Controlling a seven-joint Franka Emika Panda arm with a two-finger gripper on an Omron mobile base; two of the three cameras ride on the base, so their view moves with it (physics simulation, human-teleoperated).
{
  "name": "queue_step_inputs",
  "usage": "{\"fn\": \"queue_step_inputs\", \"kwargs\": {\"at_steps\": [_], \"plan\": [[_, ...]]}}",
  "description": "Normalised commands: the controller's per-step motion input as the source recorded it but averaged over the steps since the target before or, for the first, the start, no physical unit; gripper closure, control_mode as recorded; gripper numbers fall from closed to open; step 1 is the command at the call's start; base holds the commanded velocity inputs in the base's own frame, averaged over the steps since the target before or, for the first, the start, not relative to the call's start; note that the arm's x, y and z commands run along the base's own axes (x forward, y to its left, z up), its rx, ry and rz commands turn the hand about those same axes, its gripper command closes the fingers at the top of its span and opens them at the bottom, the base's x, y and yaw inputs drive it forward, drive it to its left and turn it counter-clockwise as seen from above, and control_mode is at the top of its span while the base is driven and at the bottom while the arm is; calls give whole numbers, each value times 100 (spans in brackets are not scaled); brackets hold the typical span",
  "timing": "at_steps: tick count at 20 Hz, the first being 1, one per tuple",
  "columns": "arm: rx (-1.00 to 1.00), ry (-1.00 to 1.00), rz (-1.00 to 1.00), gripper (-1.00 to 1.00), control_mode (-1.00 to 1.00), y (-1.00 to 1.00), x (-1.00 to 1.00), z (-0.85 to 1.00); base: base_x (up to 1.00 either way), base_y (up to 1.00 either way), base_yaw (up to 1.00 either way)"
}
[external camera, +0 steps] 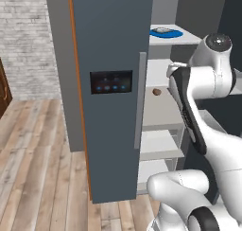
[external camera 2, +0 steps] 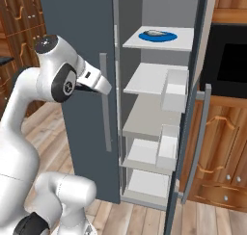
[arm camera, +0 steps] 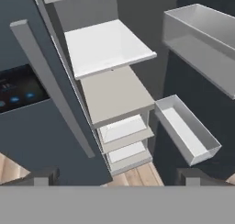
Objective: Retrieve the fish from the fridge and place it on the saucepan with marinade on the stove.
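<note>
The fish (external camera 2: 155, 34) is seen lying on a blue plate (external camera 2: 169, 37) on the top white shelf (external camera 2: 181, 42) of the fridge (external camera 2: 82, 46), towards the front of that shelf; in the left base view the same plate is found high at the right, clear of the shelf edge. The fish is untouched and well apart from the arm

The right door (external camera 2: 193, 133) of the fridge is swung open, with two white door bins (external camera 2: 174, 89) seen on its inner face. The left door (external camera: 111, 83) is shut; its black panel (external camera: 111, 82) with blue lights and its long grey handle (external camera: 140, 100) are noted. Below the plate's shelf, further white shelves are stacked, bare in the right base view. A small brown round item (external camera: 156, 91) is seen on a middle shelf in the left base view; what it is cannot be told

The gripper (arm camera: 117, 177) is held in front of the fridge opening, near the left door's handle. In the hand view the two dark fingertips (arm camera: 43, 176) are set wide apart at the bottom, so the jaws are released, with nothing between them. Wooden floor (external camera: 38, 168) is recorded beneath
</note>
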Motion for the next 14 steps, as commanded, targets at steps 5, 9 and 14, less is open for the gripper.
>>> {"fn": "queue_step_inputs", "kwargs": {"at_steps": [5,9,14], "plan": [[9,-2,17,-100,-100,12,-6,0,0,0,0],[0,-12,20,-100,-100,20,-23,0,0,0,0],[-11,-28,19,-100,-100,25,-29,0,0,0,0]]}}
